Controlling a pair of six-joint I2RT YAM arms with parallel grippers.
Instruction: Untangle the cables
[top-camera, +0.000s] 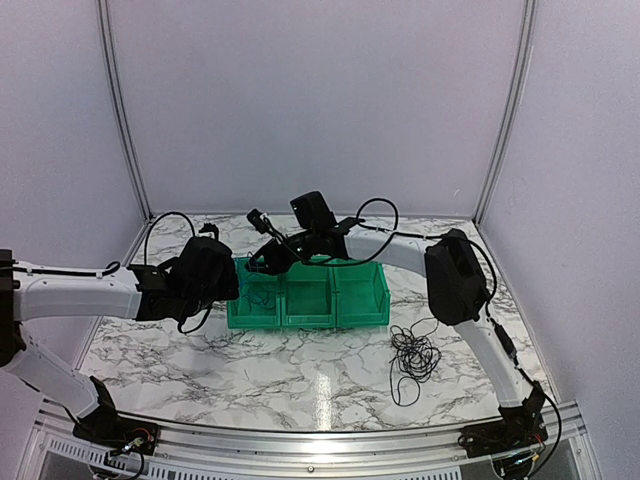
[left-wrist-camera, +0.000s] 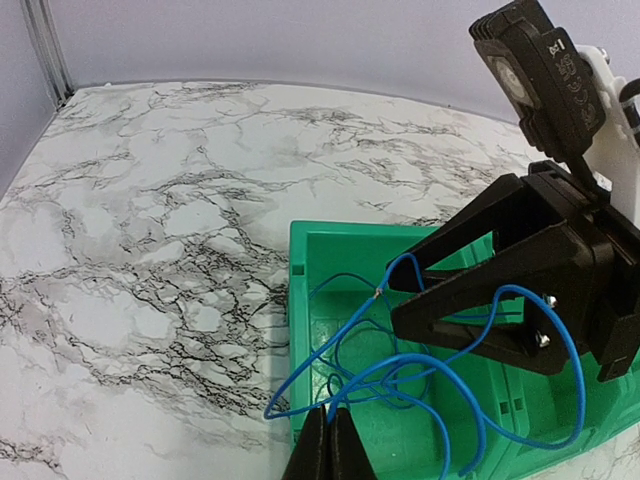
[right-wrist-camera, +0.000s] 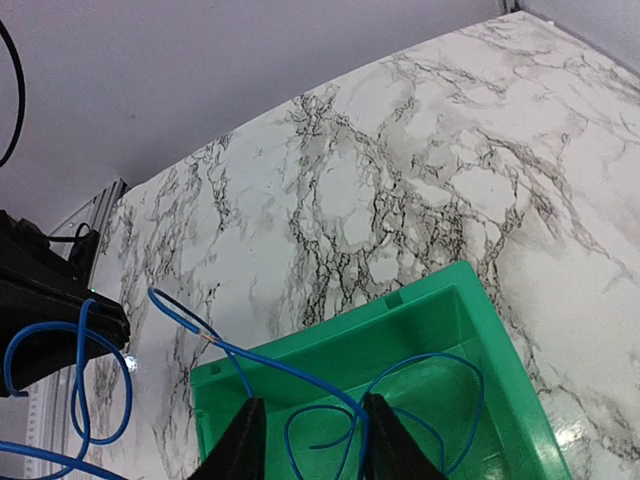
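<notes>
Blue cable (right-wrist-camera: 283, 370) over the green bin (top-camera: 335, 322), black tangle in front of it.
Nearest, on the marble table (top-camera: 250, 370), the black cables (top-camera: 413, 355) lie in a loose coil just in front of the bin's right end. At the bin's left end the left gripper (left-wrist-camera: 328, 415) has its fingers pressed together, pinching the blue cable, whose loops hang into the left compartment. Just beyond, above that compartment, the right gripper (right-wrist-camera: 312, 402) stands spread, with the blue cable passing between its fingers.
</notes>
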